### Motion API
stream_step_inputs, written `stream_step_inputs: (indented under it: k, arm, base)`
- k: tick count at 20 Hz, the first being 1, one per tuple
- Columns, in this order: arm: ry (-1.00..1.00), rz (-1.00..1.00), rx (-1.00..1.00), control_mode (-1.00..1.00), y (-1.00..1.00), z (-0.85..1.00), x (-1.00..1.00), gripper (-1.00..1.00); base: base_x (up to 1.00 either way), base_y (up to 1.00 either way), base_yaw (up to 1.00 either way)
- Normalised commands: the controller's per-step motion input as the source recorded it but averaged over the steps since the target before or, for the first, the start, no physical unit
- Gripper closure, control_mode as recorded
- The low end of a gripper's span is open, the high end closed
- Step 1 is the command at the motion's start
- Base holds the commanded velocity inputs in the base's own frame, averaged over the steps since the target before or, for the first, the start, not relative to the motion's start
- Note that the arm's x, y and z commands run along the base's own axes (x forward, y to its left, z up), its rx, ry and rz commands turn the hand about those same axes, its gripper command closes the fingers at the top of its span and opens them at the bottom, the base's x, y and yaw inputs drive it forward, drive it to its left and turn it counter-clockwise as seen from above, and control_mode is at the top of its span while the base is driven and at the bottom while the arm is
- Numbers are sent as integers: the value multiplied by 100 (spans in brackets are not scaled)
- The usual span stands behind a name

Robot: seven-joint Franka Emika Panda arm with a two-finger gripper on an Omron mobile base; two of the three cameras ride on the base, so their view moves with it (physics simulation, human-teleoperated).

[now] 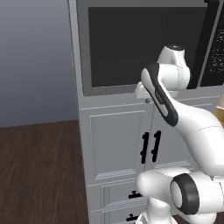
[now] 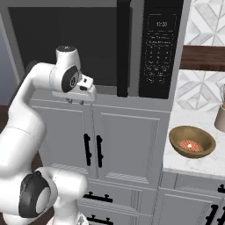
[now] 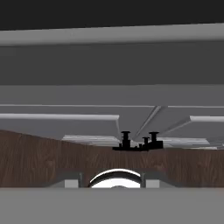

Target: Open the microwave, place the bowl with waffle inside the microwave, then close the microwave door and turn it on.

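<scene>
The microwave [image 2: 132,88] is built in above grey cabinets. Its door [image 1: 144,43] [image 2: 66,39] is closed, with the long black bar handle [image 2: 123,48] [image 1: 202,43] beside the black control panel [image 2: 160,48] [image 1: 217,48]. The tan wooden bowl [image 2: 192,141], holding a small reddish waffle, rests on the white counter [image 2: 184,118] to the microwave's right. My gripper [image 2: 75,101] [image 1: 147,100] [image 3: 112,183] hangs open and empty, pointing down, just under the door's lower edge and left of the handle. It is far from the bowl.
Below the microwave are grey cabinet doors with paired black handles [image 2: 93,150] [image 1: 150,147] [image 3: 138,142] and drawers [image 2: 101,197]. The floor [image 1: 39,170] is dark wood. A tan jar [image 2: 221,114] stands at the counter's back right, under a wooden shelf [image 2: 202,57].
</scene>
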Motion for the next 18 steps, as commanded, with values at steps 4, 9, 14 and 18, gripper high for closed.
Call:
stream_step_inputs:
  k: [4,9,14,18]
  arm:
    - [-25,0,0,-100,-15,6,-35,-100]
    - [-95,0,2,-100,-64,53,-98,-100]
    - [-68,0,3,-100,-95,49,-90,-100]
    - [0,0,3,-100,-35,0,6,-100]
  base:
    - [0,0,0]
    - [0,0,0]
    - [0,0,0]
    - [0,0,0]
